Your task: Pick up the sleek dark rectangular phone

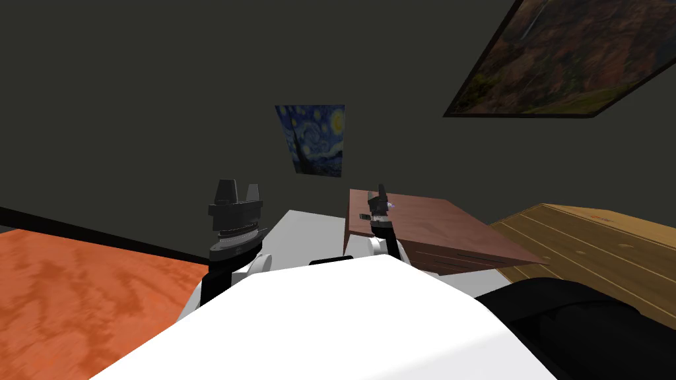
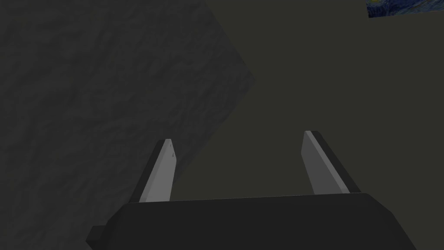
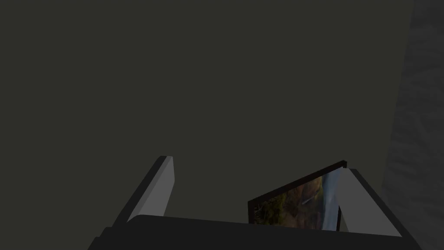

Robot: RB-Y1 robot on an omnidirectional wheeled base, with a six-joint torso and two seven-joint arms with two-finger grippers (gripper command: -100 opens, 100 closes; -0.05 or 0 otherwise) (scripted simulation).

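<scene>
Both jaws stand open and empty, aimed up at the wall (image 1: 132, 99), while the phone (image 1: 364, 216) lies on the brown bench (image 1: 449, 231) just below the farther right gripper (image 1: 379, 191), the left gripper (image 1: 239, 187) well apart.

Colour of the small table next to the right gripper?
Reddish brown, with a faint wood grain. The table shows best in the head view.

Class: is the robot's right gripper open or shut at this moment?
Open. The right gripper has its two fingers standing wide apart in the right wrist view, with nothing held between them.
</scene>
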